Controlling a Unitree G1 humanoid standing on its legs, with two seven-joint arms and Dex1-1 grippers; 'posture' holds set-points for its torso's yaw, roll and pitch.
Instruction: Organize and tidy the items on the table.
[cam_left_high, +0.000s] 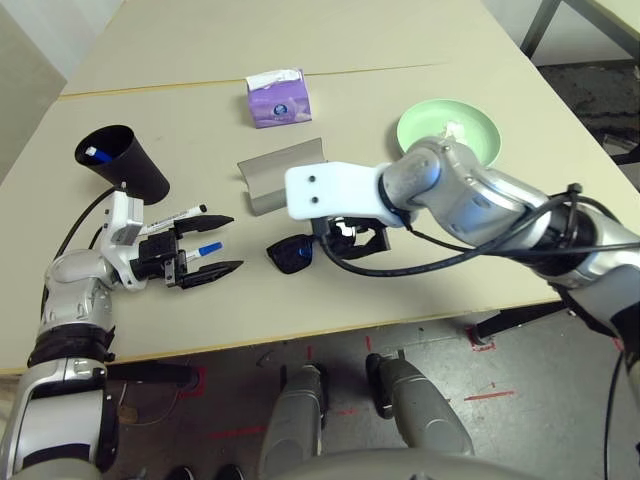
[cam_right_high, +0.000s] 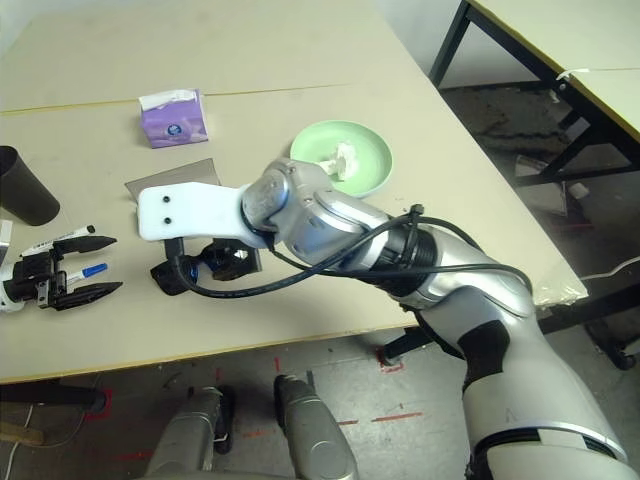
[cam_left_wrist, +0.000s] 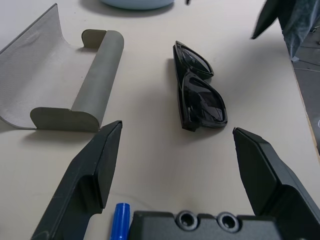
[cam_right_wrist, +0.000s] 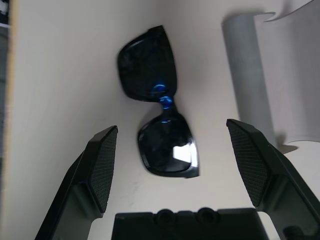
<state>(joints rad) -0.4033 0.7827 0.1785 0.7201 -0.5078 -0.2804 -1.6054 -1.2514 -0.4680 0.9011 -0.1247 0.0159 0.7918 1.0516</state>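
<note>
tissue (cam_right_high: 340, 156) lay in the green plate (cam_right_high: 372, 170); sunglasses (cam_right_wrist: 159, 102) at frame centre waited outside the open case (cam_left_high: 280, 175), both grippers (cam_right_wrist: 172, 150) (cam_left_wrist: 175, 165) open, empty.

My right gripper covers most of the black sunglasses (cam_left_high: 292, 255) from the head camera. The grey glasses case (cam_right_wrist: 260, 75) runs off the right wrist picture's edge. Inside the black cup (cam_left_high: 122, 160) I make out only a blue tip (cam_left_high: 91, 152). The tissue box (cam_left_high: 275, 98) print is unreadable.
</note>
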